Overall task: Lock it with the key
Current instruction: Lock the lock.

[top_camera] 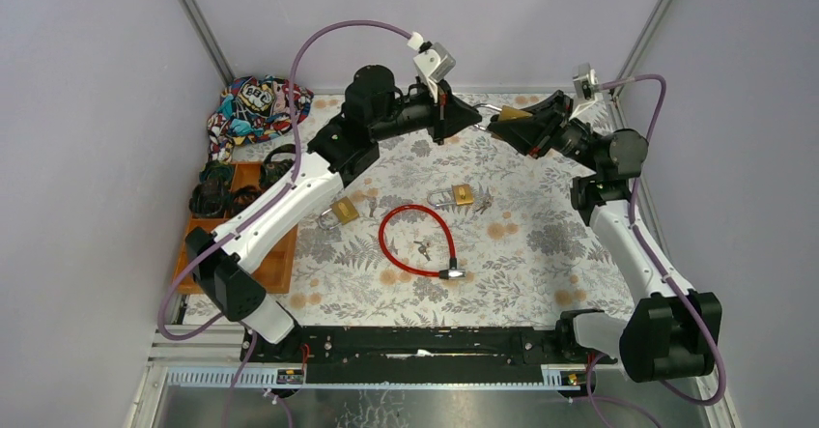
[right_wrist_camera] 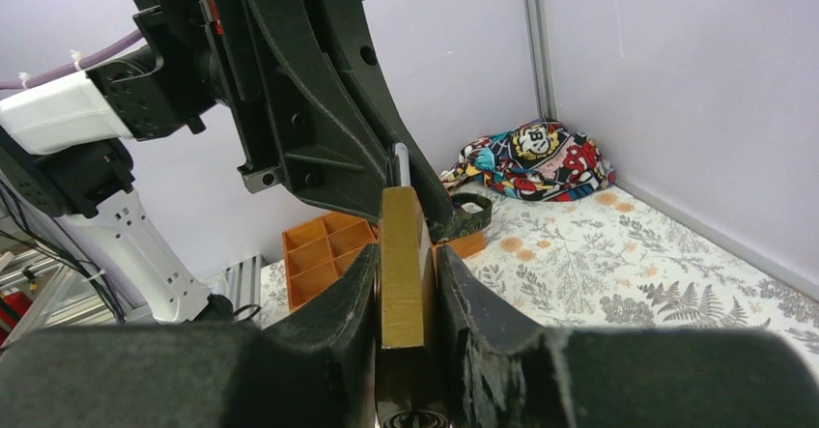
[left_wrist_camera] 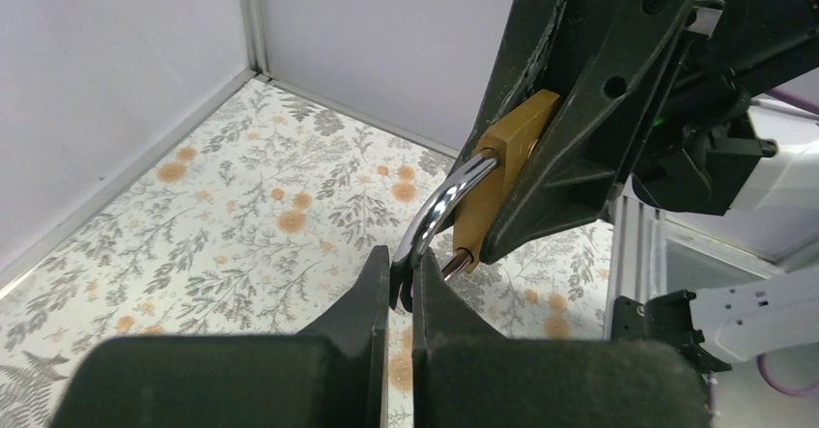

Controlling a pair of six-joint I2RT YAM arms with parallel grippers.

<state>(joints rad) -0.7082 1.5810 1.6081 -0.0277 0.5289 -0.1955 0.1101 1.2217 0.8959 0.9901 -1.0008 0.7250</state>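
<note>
One padlock point(right_wrist_camera: 403, 254) is pinched steady by the right claw point(top_camera: 515, 122), its shackle point(left_wrist_camera: 439, 206) nipped by the left claw point(left_wrist_camera: 401, 288) for leverage.

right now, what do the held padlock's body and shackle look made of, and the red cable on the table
Padlock body: likely brass, with dull golden-yellow faces.
Shackle: probably polished steel, bright silver with sharp reflections.
Red cable lock: seemingly a plastic-sheathed cable, smooth uniform red that bends in a loop; its core is hidden.

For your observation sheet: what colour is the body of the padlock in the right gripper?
Brass-gold. The rectangular metal padlock shows best in the left wrist view.
</note>
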